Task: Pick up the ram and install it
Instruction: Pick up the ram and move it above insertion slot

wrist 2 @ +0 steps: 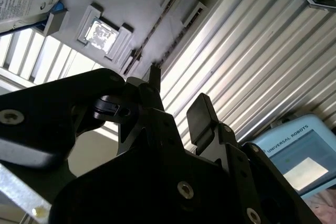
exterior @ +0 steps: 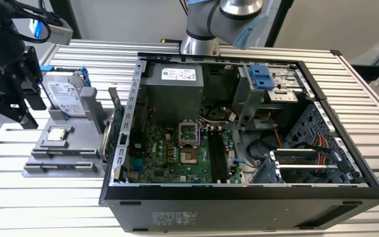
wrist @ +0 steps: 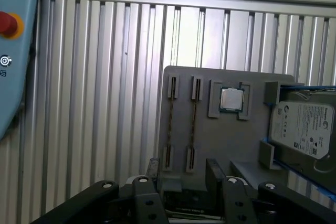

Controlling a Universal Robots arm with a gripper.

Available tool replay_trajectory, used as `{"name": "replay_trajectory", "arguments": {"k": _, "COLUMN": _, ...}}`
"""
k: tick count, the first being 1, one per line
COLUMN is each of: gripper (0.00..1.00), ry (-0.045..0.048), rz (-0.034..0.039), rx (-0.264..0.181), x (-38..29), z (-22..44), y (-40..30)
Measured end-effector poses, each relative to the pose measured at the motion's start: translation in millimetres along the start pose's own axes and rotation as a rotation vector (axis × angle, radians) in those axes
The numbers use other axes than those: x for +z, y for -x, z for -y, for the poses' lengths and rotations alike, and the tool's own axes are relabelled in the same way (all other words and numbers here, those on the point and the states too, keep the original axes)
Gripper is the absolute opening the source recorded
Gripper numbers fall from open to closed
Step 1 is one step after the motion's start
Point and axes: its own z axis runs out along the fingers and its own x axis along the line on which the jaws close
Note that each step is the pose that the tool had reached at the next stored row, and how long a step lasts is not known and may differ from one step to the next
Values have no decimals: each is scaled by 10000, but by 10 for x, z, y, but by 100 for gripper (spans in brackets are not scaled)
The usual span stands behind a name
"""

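The tool (wrist: 184,167) hangs released over the near end of a grey holder (wrist: 231,145). Its two black fingers (wrist: 212,170) stand apart with nothing between them. In the second wrist view the tool (wrist 2: 177,90) shows the same bare gap.

The ram (wrist: 193,124) stands on edge in bracketed slots on the holder, seen as a thin dark strip. A second strip (wrist: 170,124) like it stands just beside it. Neither touches the tool. Further along the holder lie a square silver CPU chip (wrist: 231,99) and a hard drive (wrist: 300,129) in a blue frame.

The hard drive bears a pale printed label. In the exterior view a white label (exterior: 177,74) sits on the power supply inside the open computer case (exterior: 242,197). The case lies on its side just beside the holder, with the green motherboard (exterior: 170,158) uppermost.

A pale blue pendant (wrist: 13,51) with a red button lies well apart from the holder.

All rests on a ribbed aluminium counter (wrist: 105,77). The arm (exterior: 232,15) rises behind the case, against a plain grey wall.
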Motion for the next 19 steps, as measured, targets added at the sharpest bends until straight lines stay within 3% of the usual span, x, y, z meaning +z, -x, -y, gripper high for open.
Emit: {"name": "replay_trajectory", "arguments": {"k": 19, "gripper": 100, "ry": 2, "rz": -28, "rx": 1, "x": 124, "z": 3, "y": 3}}
